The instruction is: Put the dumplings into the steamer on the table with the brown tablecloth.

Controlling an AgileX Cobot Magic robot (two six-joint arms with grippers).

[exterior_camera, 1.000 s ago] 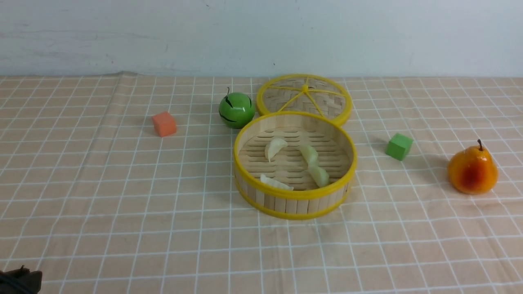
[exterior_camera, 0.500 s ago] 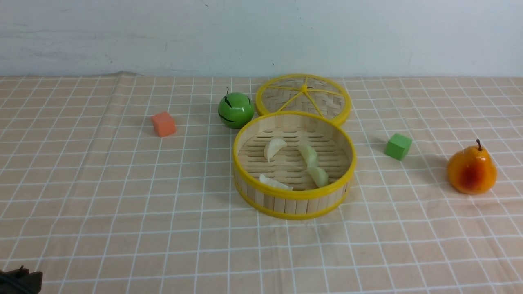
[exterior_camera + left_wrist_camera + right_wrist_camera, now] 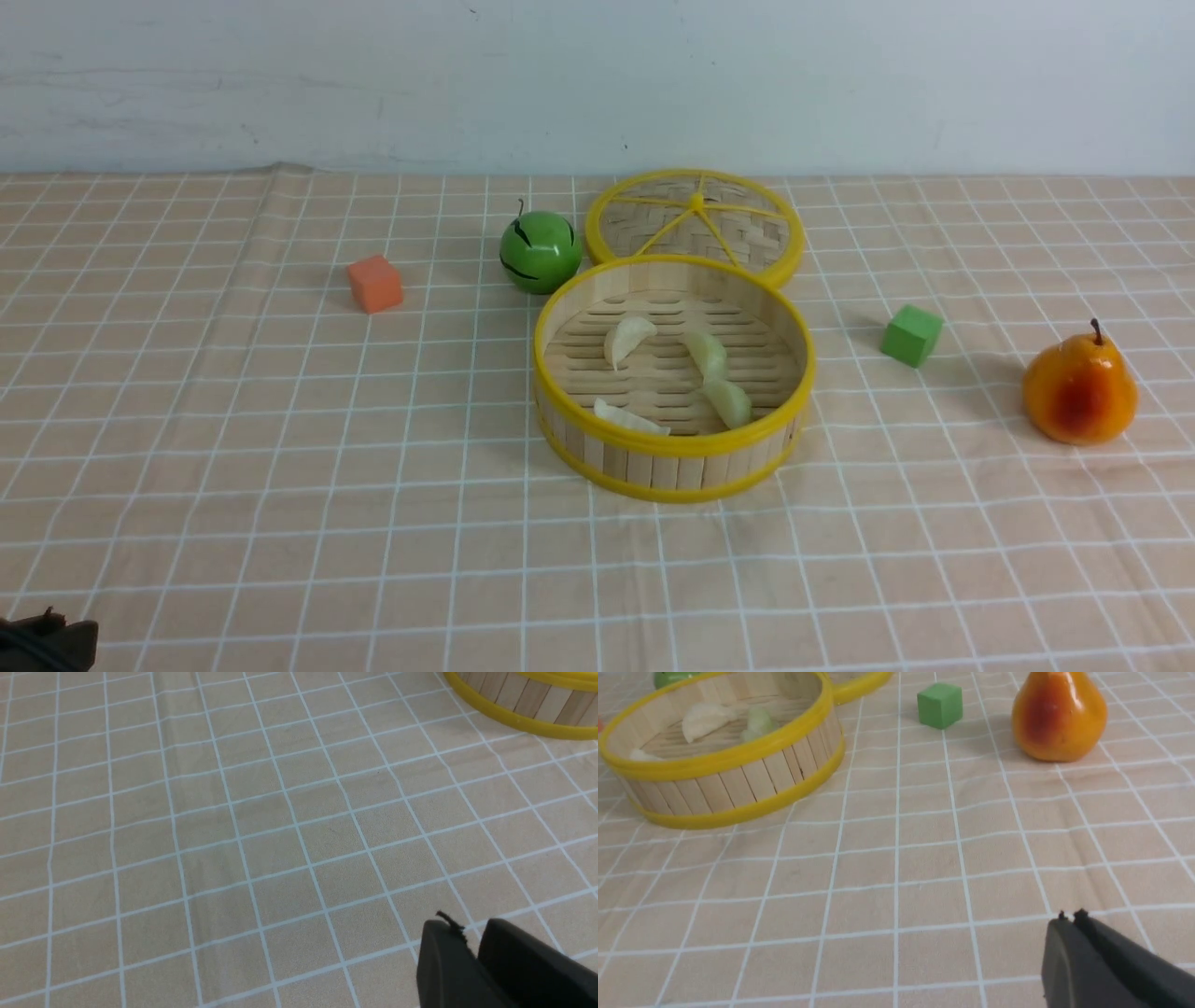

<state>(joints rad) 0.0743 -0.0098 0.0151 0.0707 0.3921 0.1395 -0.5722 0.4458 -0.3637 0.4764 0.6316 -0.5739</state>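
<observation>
The steamer (image 3: 672, 446) stands on the brown tablecloth (image 3: 280, 448) that covers the table, right of centre. Several dumplings lie inside it: a cream one (image 3: 627, 338), two greenish ones (image 3: 707, 353) (image 3: 729, 401) and a pale one (image 3: 627, 419) against the near wall. My left gripper (image 3: 468, 934) is partly open and empty over bare cloth, well short of the steamer's wall (image 3: 528, 718). Only a dark part of it (image 3: 47, 644) shows at the front view's bottom left corner. My right gripper (image 3: 1070, 918) is shut and empty, near and to the right of the steamer (image 3: 738, 779). It is outside the front view.
A flat woven disc with yellow spokes (image 3: 695, 224) lies behind the steamer, touching it. A green apple (image 3: 539, 250) sits to the disc's left. An orange cube (image 3: 374, 283) is further left. A green cube (image 3: 911, 334) and a pear (image 3: 1079, 385) stand to the right.
</observation>
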